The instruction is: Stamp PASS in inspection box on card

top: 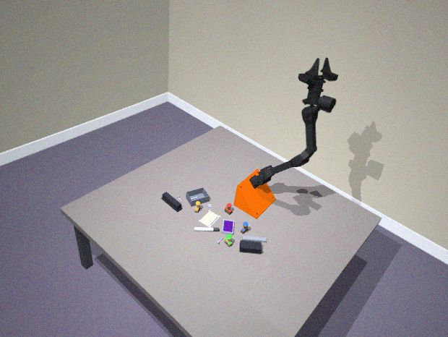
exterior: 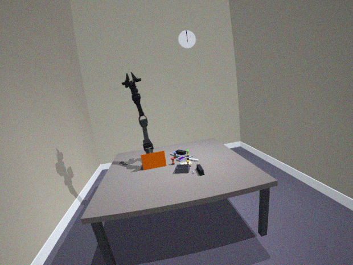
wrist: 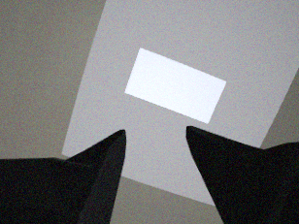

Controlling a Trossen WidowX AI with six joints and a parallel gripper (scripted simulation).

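Note:
My gripper (top: 322, 59) (exterior: 129, 73) (wrist: 155, 133) is open and empty, pointing up high above the table. Four stamps stand on the table: one with a yellow knob (top: 197, 205) (exterior: 188, 161), one with a red knob (top: 228, 207) (exterior: 172, 160), one with a blue knob (top: 245, 225) (exterior: 175, 153) and one with a green knob (top: 228, 238) (exterior: 187, 151). I cannot tell which is the PASS stamp. The purple ink pad (top: 227, 225) (exterior: 180, 158) lies among them. The cream card (top: 209, 218) lies beside it; its box and any print are too small to make out.
A grey tray (top: 204, 199) (exterior: 181, 170) and a black block (top: 171, 201) (exterior: 200, 170) are near the yellow stamp. A white marker (top: 204, 228) lies by the card. A dark block (top: 250, 246) and a grey bar (top: 253, 239) are beyond the blue stamp. An orange panel (top: 251, 199) (exterior: 153, 160) stands at the arm's base.

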